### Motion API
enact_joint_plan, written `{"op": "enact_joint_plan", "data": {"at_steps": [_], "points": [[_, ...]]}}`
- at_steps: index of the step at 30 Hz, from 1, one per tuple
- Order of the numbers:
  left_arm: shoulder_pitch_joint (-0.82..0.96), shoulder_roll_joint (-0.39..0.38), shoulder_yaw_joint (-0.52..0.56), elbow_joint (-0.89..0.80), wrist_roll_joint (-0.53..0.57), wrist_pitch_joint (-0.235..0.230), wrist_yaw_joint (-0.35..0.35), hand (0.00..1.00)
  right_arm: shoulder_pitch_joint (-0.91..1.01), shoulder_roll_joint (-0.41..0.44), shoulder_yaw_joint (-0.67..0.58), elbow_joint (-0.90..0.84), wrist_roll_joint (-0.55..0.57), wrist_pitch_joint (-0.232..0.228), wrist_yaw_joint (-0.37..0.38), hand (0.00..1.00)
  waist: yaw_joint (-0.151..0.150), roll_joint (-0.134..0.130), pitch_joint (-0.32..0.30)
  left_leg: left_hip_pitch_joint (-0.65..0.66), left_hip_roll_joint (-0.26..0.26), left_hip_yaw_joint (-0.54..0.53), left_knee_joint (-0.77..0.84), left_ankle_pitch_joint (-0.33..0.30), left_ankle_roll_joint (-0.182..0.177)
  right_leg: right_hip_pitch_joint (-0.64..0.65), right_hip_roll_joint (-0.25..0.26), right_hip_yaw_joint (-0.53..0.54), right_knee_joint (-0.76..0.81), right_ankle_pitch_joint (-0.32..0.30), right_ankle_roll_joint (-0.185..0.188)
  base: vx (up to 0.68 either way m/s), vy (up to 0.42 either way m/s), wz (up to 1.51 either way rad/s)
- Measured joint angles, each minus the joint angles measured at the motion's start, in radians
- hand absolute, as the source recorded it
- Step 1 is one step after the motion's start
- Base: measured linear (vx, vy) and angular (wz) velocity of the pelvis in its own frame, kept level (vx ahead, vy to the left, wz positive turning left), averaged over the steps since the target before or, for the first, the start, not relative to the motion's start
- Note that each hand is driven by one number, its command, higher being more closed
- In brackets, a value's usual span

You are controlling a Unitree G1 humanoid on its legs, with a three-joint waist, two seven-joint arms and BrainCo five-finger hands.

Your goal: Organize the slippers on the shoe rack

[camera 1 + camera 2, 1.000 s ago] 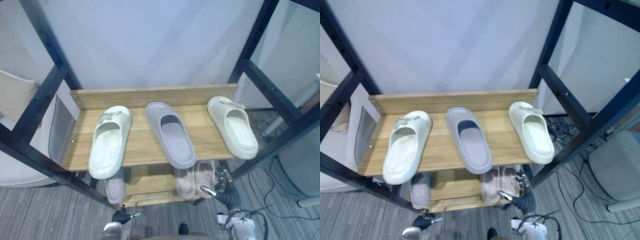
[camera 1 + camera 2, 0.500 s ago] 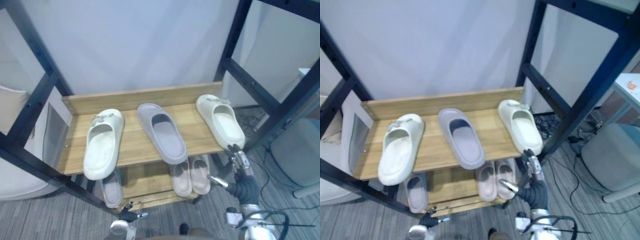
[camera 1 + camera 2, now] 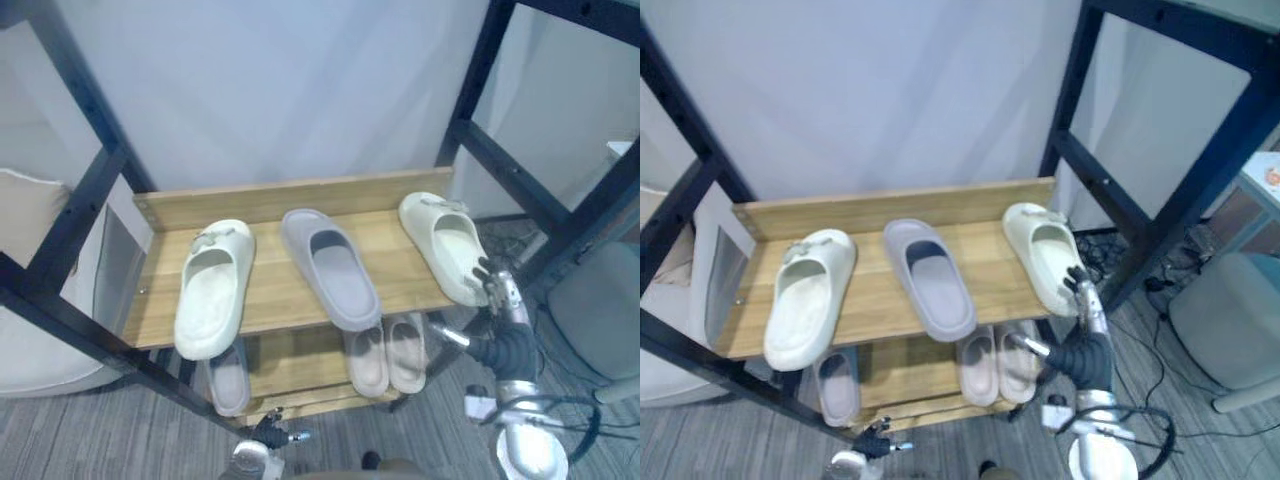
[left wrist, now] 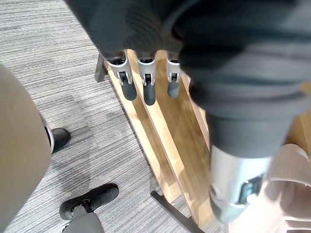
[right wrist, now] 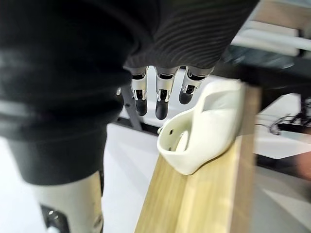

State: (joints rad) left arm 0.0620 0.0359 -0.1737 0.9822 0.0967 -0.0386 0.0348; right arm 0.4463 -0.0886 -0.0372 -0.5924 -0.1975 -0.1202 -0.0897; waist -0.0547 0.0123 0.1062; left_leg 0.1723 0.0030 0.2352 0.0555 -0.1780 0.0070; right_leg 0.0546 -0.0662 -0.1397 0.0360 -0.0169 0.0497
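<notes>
Cream slipper (image 3: pixel 446 248) lies just beside fingers (image 5: pixel 163 100) of right hand (image 3: pixel 503 300).

The right hand (image 3: pixel 502 303) has risen from in front of the pink slippers (image 3: pixel 388 352) on the lower shelf, at about 5 o'clock, to the 4 o'clock corner of the top shelf (image 3: pixel 270 295). Its straight fingers (image 5: pixel 163 97) now stand just beside the near end of the right-hand cream slipper (image 3: pixel 448 248). A second ago they were well below it.
</notes>
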Motion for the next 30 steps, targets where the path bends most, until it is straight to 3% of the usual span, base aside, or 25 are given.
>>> {"op": "enact_joint_plan", "data": {"at_steps": [23, 30], "points": [[-0.001, 0.0, 0.03, -0.024, -0.012, 0.002, -0.026, 0.0, -0.35, -0.078, 0.014, 0.203, 0.014, 0.0, 0.042, 0.0, 0.019, -0.021, 0.004, -0.048, 0.002, -0.08, 0.002, 0.001, 0.002, 0.016, 0.006, -0.067, -0.065, 0.005, -0.005, 0.01, -0.007, 0.08], [-0.003, 0.002, 0.037, -0.04, -0.02, 0.002, -0.039, 0.0, -0.414, -0.083, 0.069, 0.272, 0.043, 0.015, 0.072, 0.0, 0.046, -0.034, 0.012, -0.048, 0.005, -0.084, 0.001, 0.001, 0.002, 0.037, 0.013, -0.068, -0.104, 0.023, -0.011, 0.0, -0.008, 0.01]]}}
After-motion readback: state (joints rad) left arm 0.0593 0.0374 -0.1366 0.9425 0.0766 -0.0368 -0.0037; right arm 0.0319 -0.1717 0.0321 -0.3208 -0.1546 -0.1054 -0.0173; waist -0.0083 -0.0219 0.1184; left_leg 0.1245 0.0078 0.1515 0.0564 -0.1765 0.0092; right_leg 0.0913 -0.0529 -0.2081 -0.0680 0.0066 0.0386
